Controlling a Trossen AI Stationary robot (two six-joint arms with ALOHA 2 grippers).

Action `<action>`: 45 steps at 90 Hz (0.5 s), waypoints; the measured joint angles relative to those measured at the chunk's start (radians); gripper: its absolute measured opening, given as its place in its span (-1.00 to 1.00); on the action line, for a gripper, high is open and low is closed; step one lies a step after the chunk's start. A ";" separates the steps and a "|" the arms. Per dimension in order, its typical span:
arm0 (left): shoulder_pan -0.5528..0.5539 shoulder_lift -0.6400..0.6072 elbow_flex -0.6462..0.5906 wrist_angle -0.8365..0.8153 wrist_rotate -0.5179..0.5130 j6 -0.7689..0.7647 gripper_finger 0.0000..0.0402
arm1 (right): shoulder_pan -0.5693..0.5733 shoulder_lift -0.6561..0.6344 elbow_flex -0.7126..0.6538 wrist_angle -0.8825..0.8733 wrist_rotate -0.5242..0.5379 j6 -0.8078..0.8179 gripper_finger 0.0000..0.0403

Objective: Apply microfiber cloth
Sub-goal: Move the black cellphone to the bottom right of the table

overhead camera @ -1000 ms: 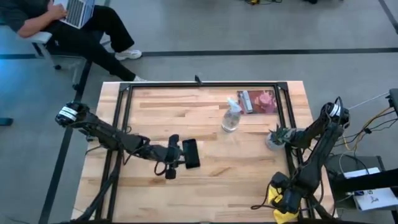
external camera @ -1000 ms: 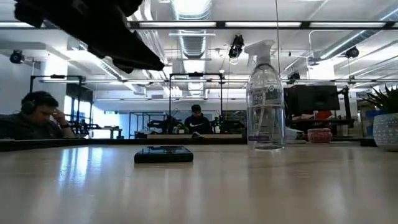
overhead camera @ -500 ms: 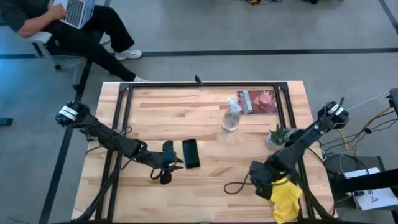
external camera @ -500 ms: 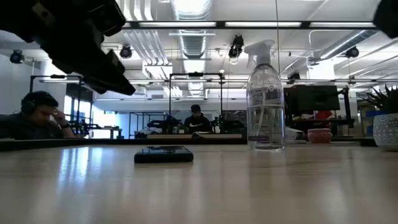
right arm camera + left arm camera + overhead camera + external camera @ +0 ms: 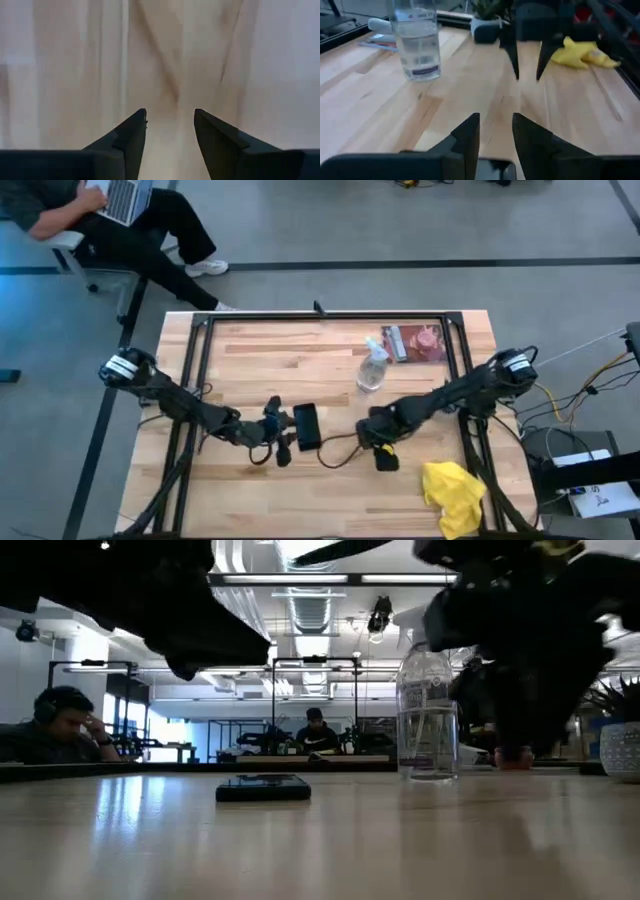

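The yellow microfiber cloth (image 5: 450, 492) lies crumpled on the table near its near right corner, also seen in the left wrist view (image 5: 585, 52); no gripper touches it. A black phone (image 5: 306, 425) lies flat at the table's middle. My left gripper (image 5: 287, 440) hovers open just left of the phone, above the table. My right gripper (image 5: 385, 455) is open and points down at bare wood (image 5: 170, 117), between the phone and the cloth. It also shows in the left wrist view (image 5: 527, 75).
A clear spray bottle (image 5: 372, 368) stands behind the phone to the right. A pink-covered packet (image 5: 415, 342) lies at the far right, and a small potted plant (image 5: 445, 398) stands beside the right arm. A dark cable (image 5: 340, 455) loops from the right gripper toward the phone.
My right gripper has gone from the near right corner toward the table's left and a little farther back, toward the phone. The yellow cloth has stayed behind near that corner and now lies in full view.
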 joint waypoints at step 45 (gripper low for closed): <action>0.245 0.246 0.330 -0.526 0.269 -0.038 -0.11 | -0.006 -0.008 -0.014 -0.039 0.090 -0.139 -0.70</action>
